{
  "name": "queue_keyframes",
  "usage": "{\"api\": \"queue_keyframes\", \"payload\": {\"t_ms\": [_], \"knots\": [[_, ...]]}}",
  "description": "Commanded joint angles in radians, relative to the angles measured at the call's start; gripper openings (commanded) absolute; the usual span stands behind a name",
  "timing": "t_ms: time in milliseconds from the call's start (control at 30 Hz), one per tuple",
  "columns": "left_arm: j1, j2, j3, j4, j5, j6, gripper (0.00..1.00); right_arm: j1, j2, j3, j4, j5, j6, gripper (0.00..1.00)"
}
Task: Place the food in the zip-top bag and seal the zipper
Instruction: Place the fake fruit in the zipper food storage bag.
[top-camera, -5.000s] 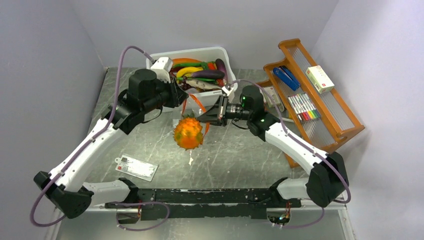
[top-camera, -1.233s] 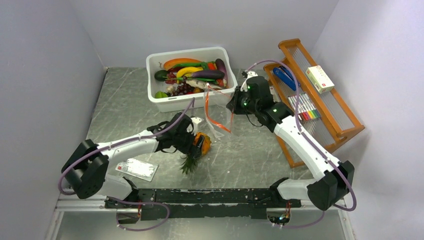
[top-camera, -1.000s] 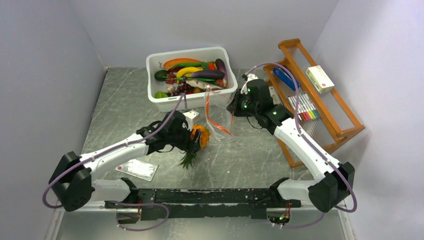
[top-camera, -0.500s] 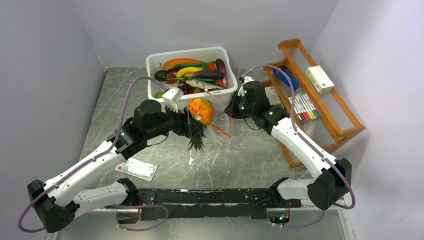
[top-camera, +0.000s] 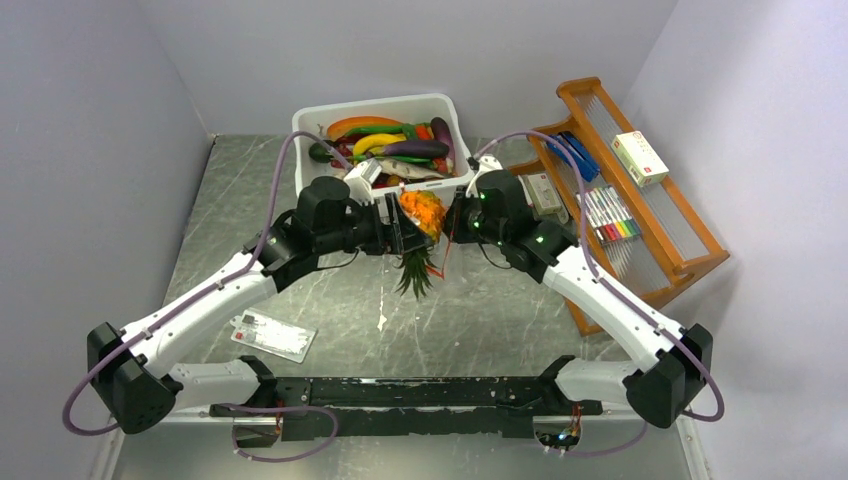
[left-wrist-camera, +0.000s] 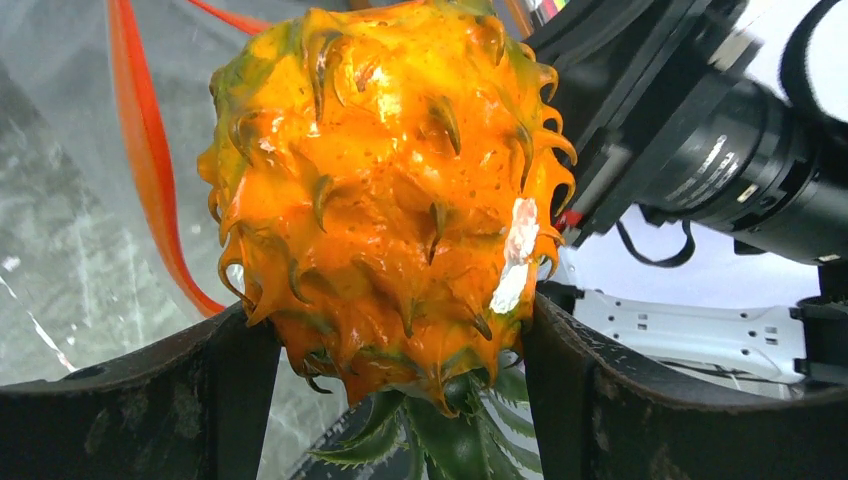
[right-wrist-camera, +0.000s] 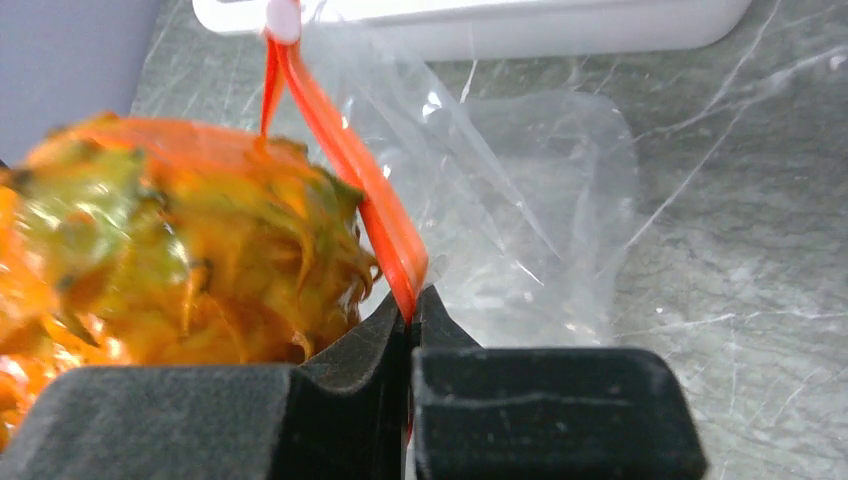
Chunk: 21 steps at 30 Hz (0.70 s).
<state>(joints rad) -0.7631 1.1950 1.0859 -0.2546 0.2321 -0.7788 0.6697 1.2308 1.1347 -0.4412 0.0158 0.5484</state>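
My left gripper (left-wrist-camera: 395, 330) is shut on the orange pineapple (left-wrist-camera: 385, 200), one finger on each side of its base, with the green crown (top-camera: 415, 272) hanging down. The pineapple (top-camera: 423, 212) is held up in front of the tub, right against my right gripper (top-camera: 450, 218). My right gripper (right-wrist-camera: 410, 300) is shut on the orange-red zipper (right-wrist-camera: 365, 195) of the clear zip-top bag (right-wrist-camera: 530, 210), which hangs limp toward the table. The pineapple (right-wrist-camera: 180, 260) sits at the bag's mouth, left of the pinched strip. I cannot tell how far inside it is.
The white tub (top-camera: 370, 105) behind both grippers holds several toy fruits and vegetables, among them a yellow banana (top-camera: 378, 143) and a purple eggplant (top-camera: 412, 148). A wooden rack (top-camera: 690, 250) with markers and boxes stands at the right. A white card (top-camera: 272, 335) lies front left.
My left arm has lifted the pineapple off the table and carried it back and to the right, up to the bag's mouth. My right gripper has kept its hold on the zipper and shifted slightly right.
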Motion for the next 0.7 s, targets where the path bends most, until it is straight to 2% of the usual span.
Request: {"api": "queue_keyframes", "payload": {"t_ms": [0,133,433,567,667], "knots": [[0.006,-0.040,0.021,-0.073,0.090,-0.082,0.45,0.005,-0.030,0.014,0.056,0.074,-0.025,0.00],[0.027,-0.031,0.019,-0.128,0.187,-0.064,0.43,0.003,-0.035,0.010,0.107,0.048,-0.110,0.00],[0.106,0.033,0.113,-0.334,0.299,0.076,0.44,0.007,-0.129,-0.072,0.251,-0.088,-0.260,0.00],[0.134,0.052,0.101,-0.275,0.380,0.090,0.43,0.040,-0.135,-0.096,0.288,-0.208,-0.307,0.00],[0.138,0.103,0.127,-0.295,0.437,0.129,0.43,0.106,-0.132,-0.112,0.309,-0.203,-0.385,0.00]]}}
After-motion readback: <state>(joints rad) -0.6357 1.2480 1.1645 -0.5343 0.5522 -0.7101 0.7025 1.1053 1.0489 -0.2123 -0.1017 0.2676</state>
